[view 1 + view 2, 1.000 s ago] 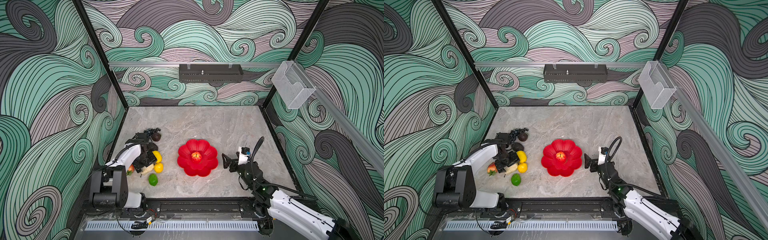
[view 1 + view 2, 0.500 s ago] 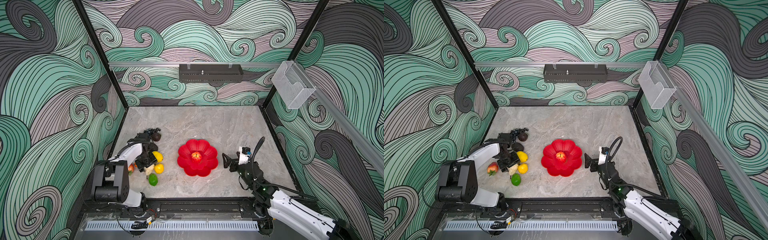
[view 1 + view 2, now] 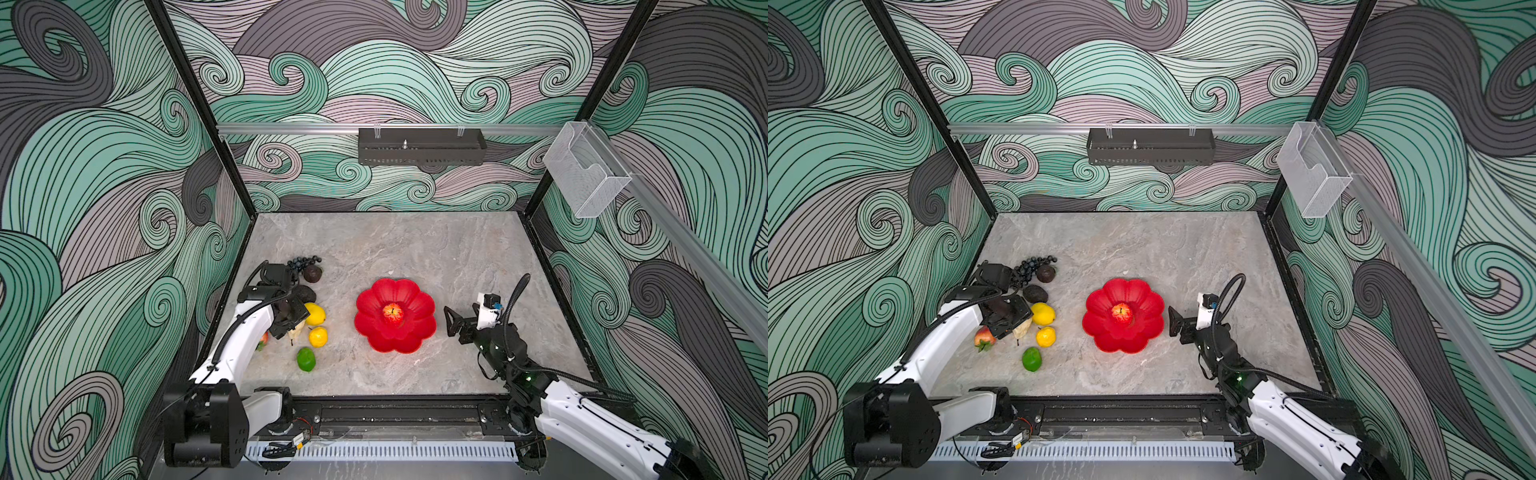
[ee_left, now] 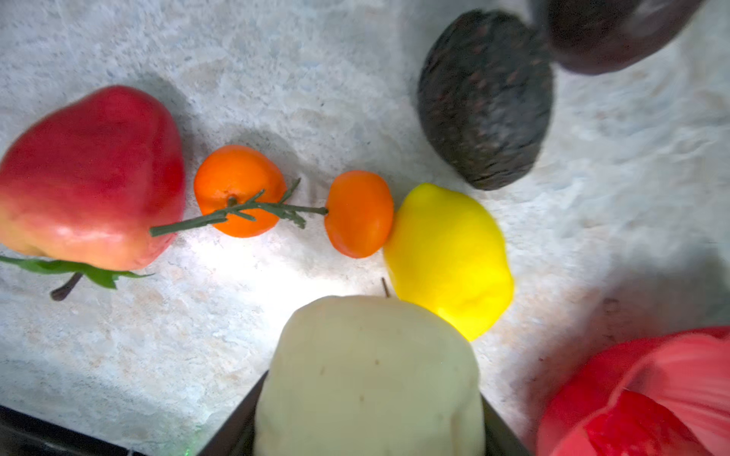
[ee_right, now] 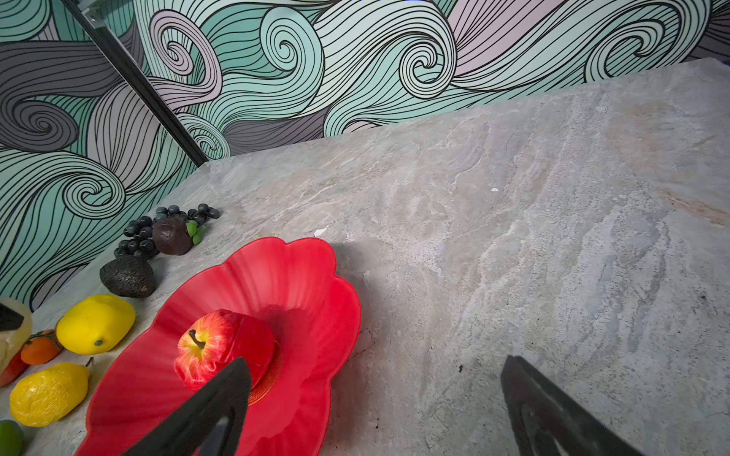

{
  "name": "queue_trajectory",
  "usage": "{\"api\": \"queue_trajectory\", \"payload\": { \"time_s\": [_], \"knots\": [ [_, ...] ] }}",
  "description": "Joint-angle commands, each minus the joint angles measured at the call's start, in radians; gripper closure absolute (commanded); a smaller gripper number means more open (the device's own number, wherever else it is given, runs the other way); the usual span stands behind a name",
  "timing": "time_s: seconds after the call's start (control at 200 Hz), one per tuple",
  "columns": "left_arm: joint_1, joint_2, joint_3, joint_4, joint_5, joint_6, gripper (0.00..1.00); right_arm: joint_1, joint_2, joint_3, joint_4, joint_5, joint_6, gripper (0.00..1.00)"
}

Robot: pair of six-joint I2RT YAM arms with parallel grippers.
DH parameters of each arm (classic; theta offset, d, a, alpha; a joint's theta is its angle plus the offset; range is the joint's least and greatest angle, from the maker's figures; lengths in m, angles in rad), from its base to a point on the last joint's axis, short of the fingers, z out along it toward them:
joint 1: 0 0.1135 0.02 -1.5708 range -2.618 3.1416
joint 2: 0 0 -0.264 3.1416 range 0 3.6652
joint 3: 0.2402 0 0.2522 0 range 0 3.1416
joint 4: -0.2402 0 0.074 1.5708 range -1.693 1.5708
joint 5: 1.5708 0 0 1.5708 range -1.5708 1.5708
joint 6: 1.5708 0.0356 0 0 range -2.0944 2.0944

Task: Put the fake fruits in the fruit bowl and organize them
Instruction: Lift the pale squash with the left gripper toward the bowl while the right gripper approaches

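Gripping the smooth beige plastic pear (image 4: 367,375) left of the glossy red flower-rimmed fruit bowl (image 3: 419,328), the left fingers (image 4: 241,422) clasp only its rounded body; it may squirt free in the lift, knocking the yellow plastic lemon (image 4: 446,256) just beside it. The right fingers (image 5: 209,410) gape empty beside the bowl.

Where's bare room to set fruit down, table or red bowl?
Free: grey marble tabletop between the red scalloped bowl and back wall, plus bowl petals around the red apple. Crowded: left side, blue-black grape bunch to green lime, left gripper on beige pear; open right gripper beside bowl.
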Motion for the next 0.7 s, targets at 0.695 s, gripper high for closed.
{"api": "queue_trajectory", "payload": {
  "time_s": [0.695],
  "knots": [
    [-0.500,0.100,0.075,0.875,0.354,-0.664,0.53,0.139,0.497,0.241,0.412,-0.458,0.050,0.19]
  ]
}}
